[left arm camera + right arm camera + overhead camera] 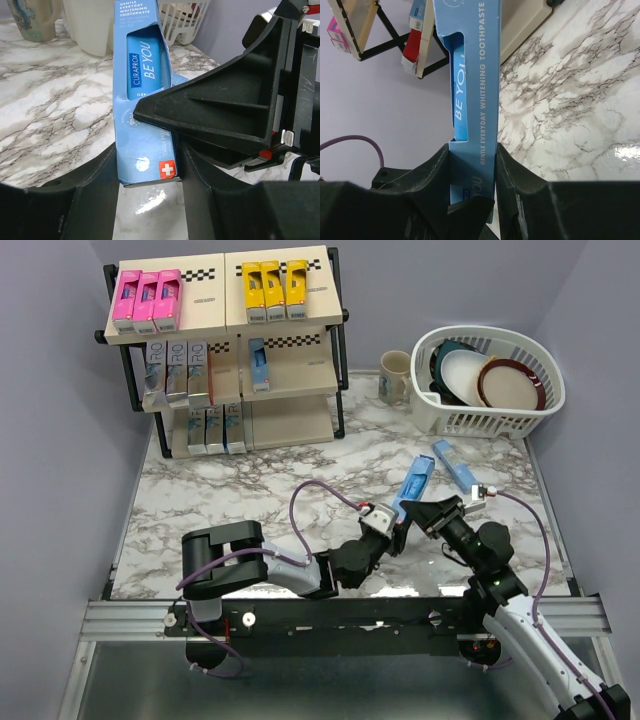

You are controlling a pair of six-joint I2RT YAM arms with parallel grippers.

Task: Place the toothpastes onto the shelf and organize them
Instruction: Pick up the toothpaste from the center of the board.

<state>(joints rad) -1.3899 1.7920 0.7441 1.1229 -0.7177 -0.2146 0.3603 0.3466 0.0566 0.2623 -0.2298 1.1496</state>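
Top external view: the shelf, far beyond both claws, holds most toothpastes; two remain. The right claw pinches a light blue toothpaste, the left claw clamps it alongside; a spare carton lies on the table just past them

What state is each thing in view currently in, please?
held blue carton: tilted up, gripped by both pairs of fingers.
left gripper: shut on the held blue carton.
right gripper: shut on the held blue carton.
loose blue carton: lying flat on the table, untouched.
shelf: upright, stocked on all three tiers, gaps left.
mug: upright.
dish basket: upright, loaded.
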